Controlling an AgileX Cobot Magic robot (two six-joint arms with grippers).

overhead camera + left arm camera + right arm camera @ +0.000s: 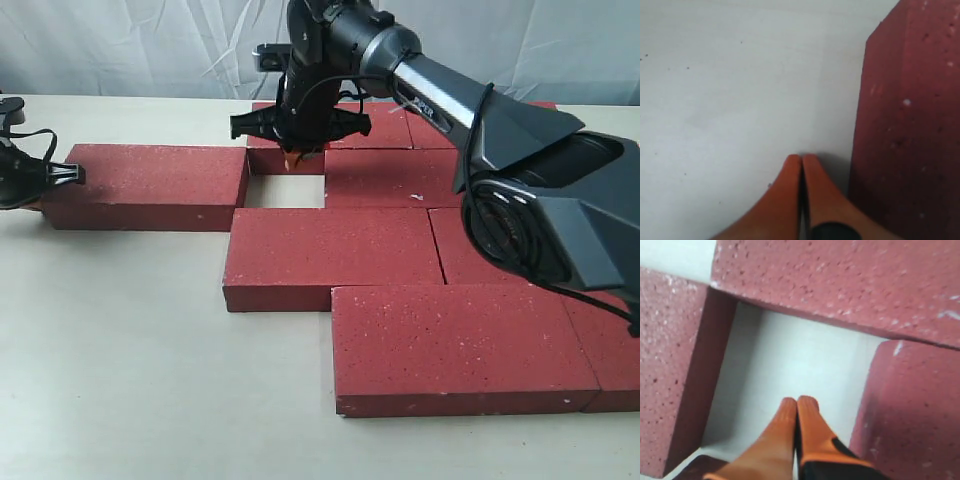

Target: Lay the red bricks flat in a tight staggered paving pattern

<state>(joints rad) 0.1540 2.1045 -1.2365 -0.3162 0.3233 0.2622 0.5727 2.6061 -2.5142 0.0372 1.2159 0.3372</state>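
right claw: the right gripper has its orange fingertips pressed together on nothing and points down into the gap; it does not touch the table.
left claw: the left gripper is likewise closed and empty, low over the table, just beside the outer end of the loose brick.
gap: a bare patch of table walled by brick faces.
red bricks: all flat; the paved group sits in staggered, touching rows, and the loose brick juts left with its inner end bordering the gap.
risk: if the loose brick slides inward while the right claw is in the gap, the fingertips could be pinched; an off-centre shove would likely skew the brick and jam a corner.
materials: matte, gritty dark-red blocks with pale speckles and square edges; smooth pale tabletop; soft-looking tapered orange tips.
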